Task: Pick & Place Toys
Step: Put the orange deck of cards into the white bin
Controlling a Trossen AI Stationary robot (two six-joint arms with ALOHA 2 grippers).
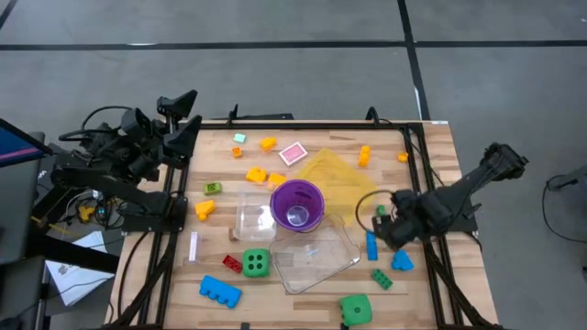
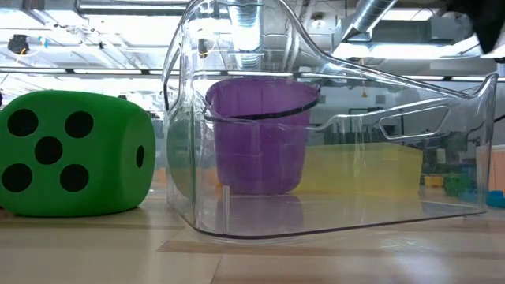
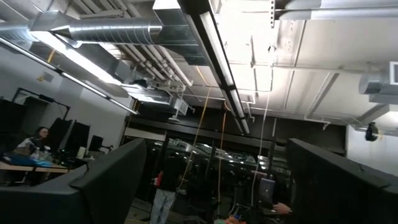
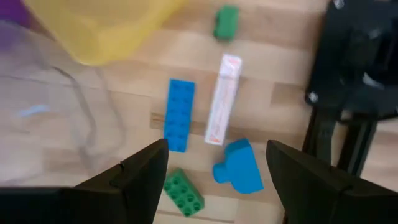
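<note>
Small toys lie scattered on the wooden table [image 1: 431, 147]. My right gripper [image 1: 383, 225] [image 4: 216, 149] hangs open above a group at the right: a long blue brick [image 4: 179, 115] [image 1: 371, 246], a white-and-pink stick [image 4: 222, 99], a blue chunk [image 4: 239, 168] [image 1: 402, 261] and a green brick [image 4: 183, 190] [image 1: 382, 279]. It touches none of them. Two green black-dotted dice [image 1: 257, 263] [image 1: 356, 310] stand near the front; one shows in the low view [image 2: 75, 154]. My left gripper [image 1: 179, 108] [image 3: 216, 146] is open and empty, raised at the table's far left corner, pointing at the ceiling.
A purple cup [image 1: 297, 203] stands mid-table between a clear tub [image 1: 316, 261], a smaller clear tub [image 1: 249, 218] and a yellow translucent tray [image 1: 335, 172]. Orange bits [image 1: 257, 174], a pink tile [image 1: 293, 153], a blue brick [image 1: 220, 291] and a red brick [image 1: 231, 263] lie to the left.
</note>
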